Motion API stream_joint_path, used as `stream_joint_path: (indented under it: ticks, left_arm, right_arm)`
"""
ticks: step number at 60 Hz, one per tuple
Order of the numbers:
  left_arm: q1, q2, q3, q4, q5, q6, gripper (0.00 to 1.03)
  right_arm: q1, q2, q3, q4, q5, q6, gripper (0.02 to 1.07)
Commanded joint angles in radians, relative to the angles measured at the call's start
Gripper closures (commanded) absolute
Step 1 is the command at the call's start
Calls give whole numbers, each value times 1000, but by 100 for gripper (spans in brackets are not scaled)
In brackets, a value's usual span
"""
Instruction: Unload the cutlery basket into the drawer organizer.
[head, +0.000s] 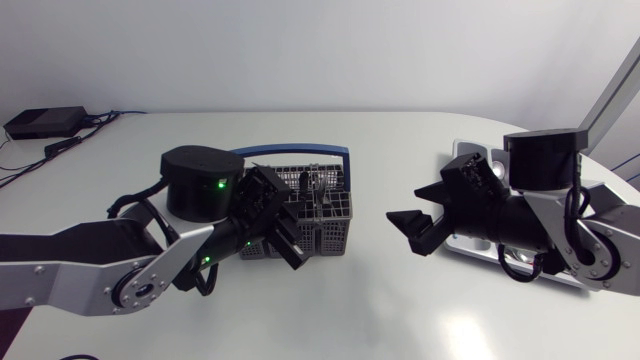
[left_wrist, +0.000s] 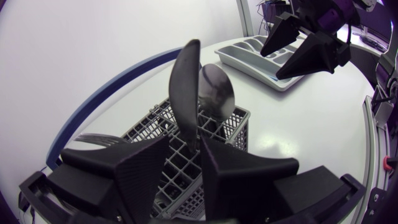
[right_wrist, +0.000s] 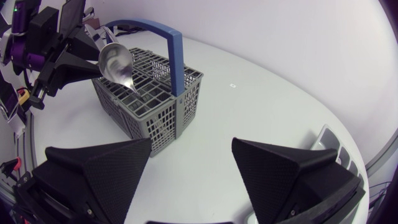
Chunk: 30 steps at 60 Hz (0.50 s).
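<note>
The grey cutlery basket (head: 325, 228) (left_wrist: 219, 134) (right_wrist: 155, 106) with a blue handle (head: 300, 152) (right_wrist: 175, 50) stands mid-table. My left gripper (head: 285, 220) (left_wrist: 185, 140) (right_wrist: 93, 46) hangs over it, fingers slightly apart. An upright black utensil (left_wrist: 185, 87) (head: 305, 183) stands between them, with a gap on one side. A silver spoon (left_wrist: 216, 93) (right_wrist: 115, 61) leans in the basket just behind it. My right gripper (head: 405, 203) (right_wrist: 191, 142) (left_wrist: 271, 64) is open and empty, between the basket and the white drawer organizer (head: 468, 152) (left_wrist: 255, 59).
Fork tines (left_wrist: 93, 140) poke out of the basket beside my left gripper. The organizer lies under my right arm near the table's right edge. Bare white table lies between basket and organizer.
</note>
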Motion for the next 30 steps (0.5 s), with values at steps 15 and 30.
stream_joint_path:
  ticks: [15, 30]
  left_arm:
    - [8, 34, 22, 8, -3, -18, 35]
    - [16, 77, 70, 12, 9, -9, 33]
  right_arm:
    - [9, 12, -28, 11, 8, -17, 14]
    - [9, 12, -30, 11, 8, -17, 14]
